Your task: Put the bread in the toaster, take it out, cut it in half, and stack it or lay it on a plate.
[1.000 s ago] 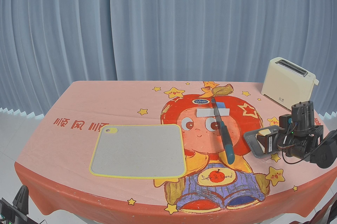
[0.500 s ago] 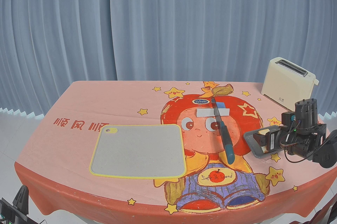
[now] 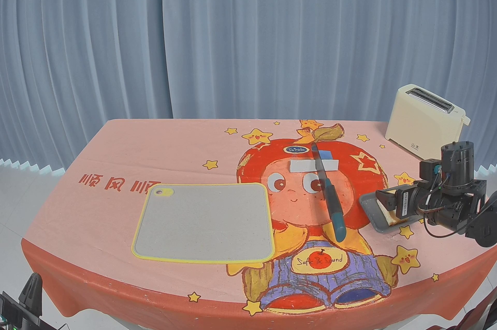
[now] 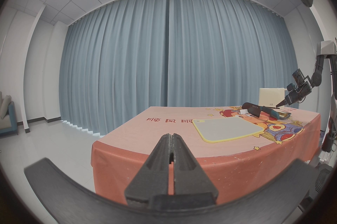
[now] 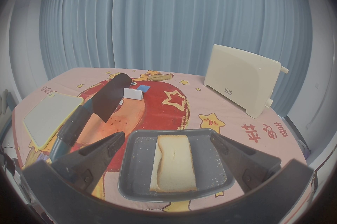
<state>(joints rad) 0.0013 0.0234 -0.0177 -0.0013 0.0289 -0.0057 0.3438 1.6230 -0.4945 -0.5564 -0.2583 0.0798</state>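
The left gripper holds its two fingers pressed together with nothing between them; it hangs off the near left corner of the table, and everything on the table lies well apart from these fingertips, far in front of them. The grey cutting board with yellow rim lies flat on the left half of the cloth, nearest to those closed fingers but still far from them. Further right the knife with a teal handle lies on the cloth, its dark blade leaning on a small white block; it is between the board and the right gripper's fingertips, a little beyond them. The right gripper has its fingers spread wide, gripping nothing; one finger stands at each side of the grey plate, and I cannot tell if they touch it. The bread, two pale pieces stacked one on the other, lies flat in this plate, between the two open fingers and lower than them. The cream toaster stands upright near the far right edge, behind the fingers and apart from them.
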